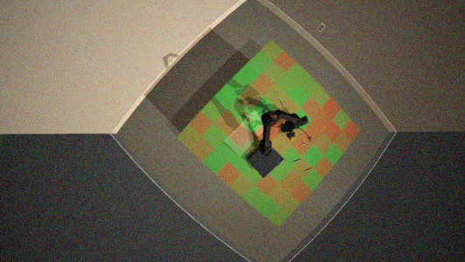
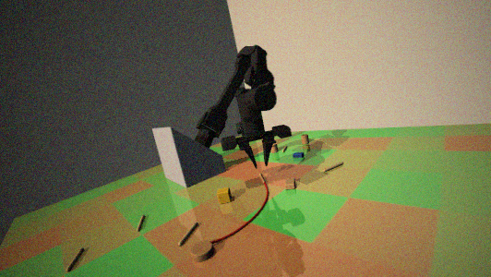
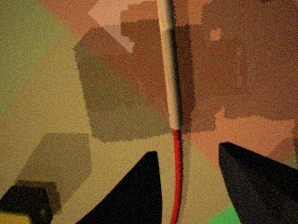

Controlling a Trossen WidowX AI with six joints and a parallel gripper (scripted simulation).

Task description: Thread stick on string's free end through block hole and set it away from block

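Note:
The thin pale stick (image 2: pixel 262 177) (image 3: pixel 171 75) lies on the table, with the red string (image 2: pixel 261 210) (image 3: pixel 177 160) on its near end. The string curves to the round wooden button (image 2: pixel 202 251). My gripper (image 2: pixel 261 166) (image 3: pixel 188 156) is partly open and points down above the table, close to the stick. In the wrist view the string's start passes between the fingertips and the stick reaches beyond them; neither finger grips it. The small yellow block (image 2: pixel 224 196) (image 3: pixel 14 216) sits apart from the string, left of it in the exterior view. Its hole cannot be made out.
Loose sticks lie near the button (image 2: pixel 188 234), farther left (image 2: pixel 141 222) (image 2: pixel 76 259) and at the right (image 2: pixel 334 166). A small brown block (image 2: pixel 291 184), a blue piece (image 2: pixel 298 155) and upright wooden cylinders (image 2: pixel 305 139) stand right and behind. A large wedge-like body (image 2: pixel 196 159) stands left.

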